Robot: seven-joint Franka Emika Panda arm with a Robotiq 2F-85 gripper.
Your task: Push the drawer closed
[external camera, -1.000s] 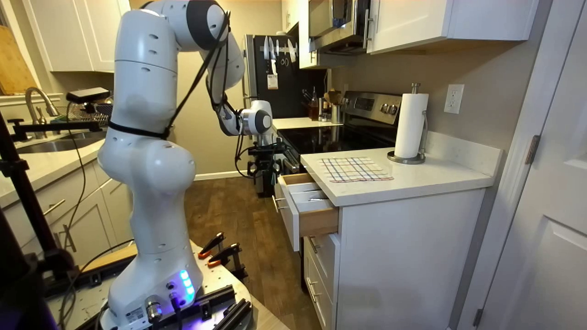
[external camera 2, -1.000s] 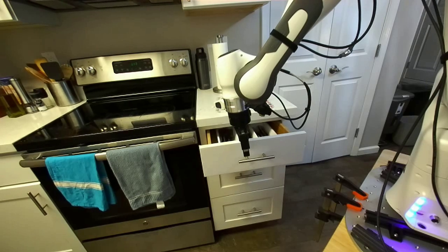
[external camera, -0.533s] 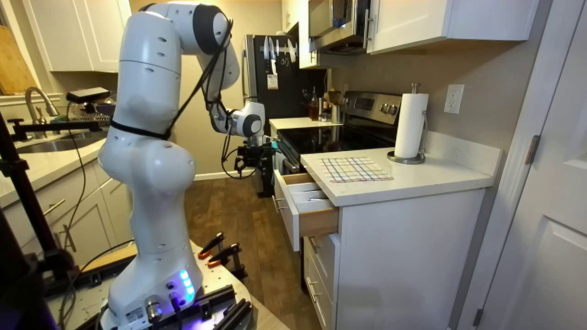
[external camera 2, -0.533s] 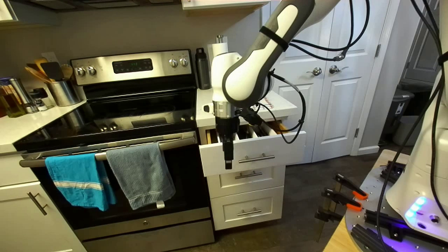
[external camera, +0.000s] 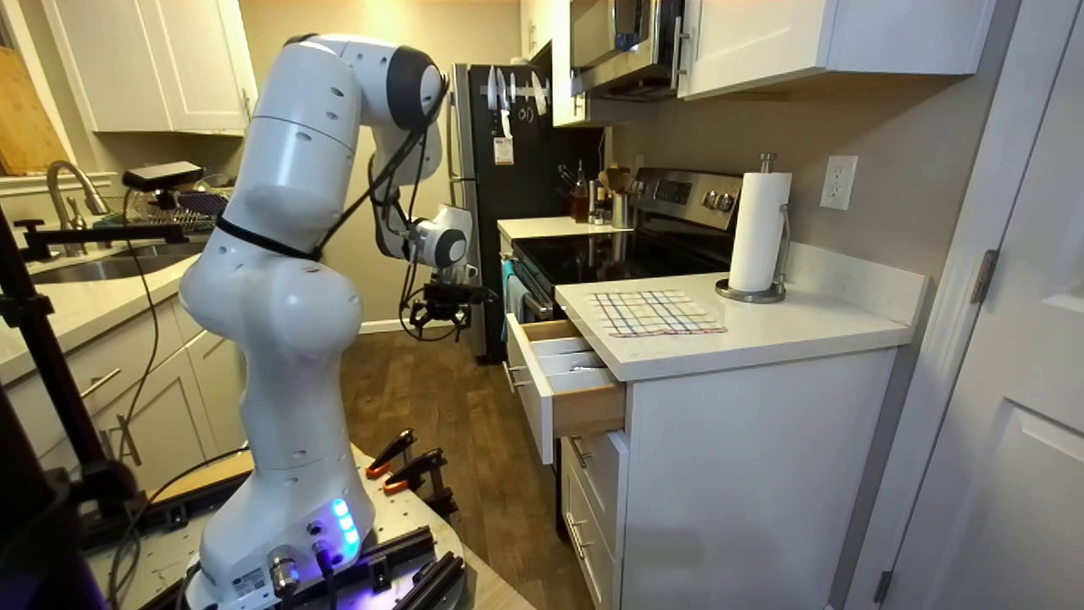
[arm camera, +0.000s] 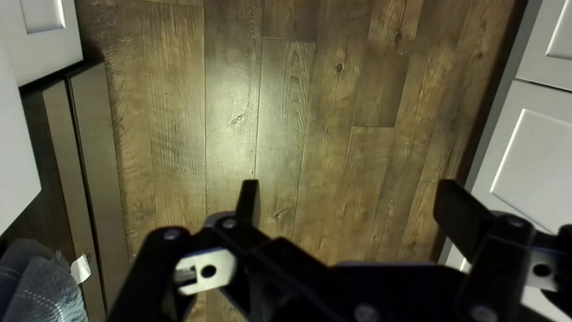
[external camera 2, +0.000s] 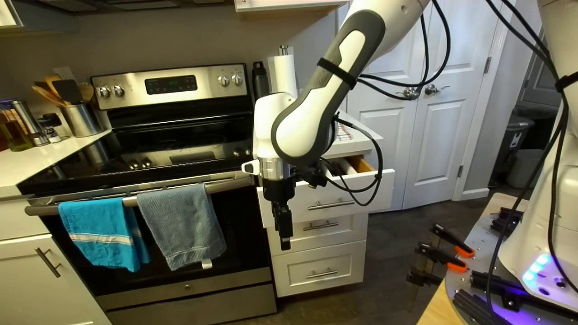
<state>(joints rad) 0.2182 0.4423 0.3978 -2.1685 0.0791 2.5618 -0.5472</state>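
Observation:
The white top drawer (external camera: 533, 398) is pulled out from under the counter, and its wooden side and inner tray show. In an exterior view its front (external camera 2: 302, 203) has a horizontal bar handle (external camera 2: 331, 204). My gripper (external camera: 436, 322) is in the aisle in front of the drawer, apart from it, pointing down. In an exterior view the gripper (external camera 2: 285, 243) overlaps the left part of the drawer front. In the wrist view the gripper (arm camera: 349, 197) is open, fingers wide apart, with only floor between them. A white panel corner (arm camera: 15, 152) at the left edge appears to be the drawer.
Two lower drawers (external camera 2: 316, 257) are shut. The stove (external camera 2: 180, 144) stands beside them, with a blue towel (external camera 2: 101, 230) and a grey towel (external camera 2: 180, 225) on its handle. A checked cloth (external camera: 656, 313) and paper towel roll (external camera: 758, 233) are on the counter (external camera: 762, 339). Cabinets line the aisle's opposite side.
My gripper has moved from over the drawer's front edge back into the aisle and lower, away from the drawer. The drawer has not moved.

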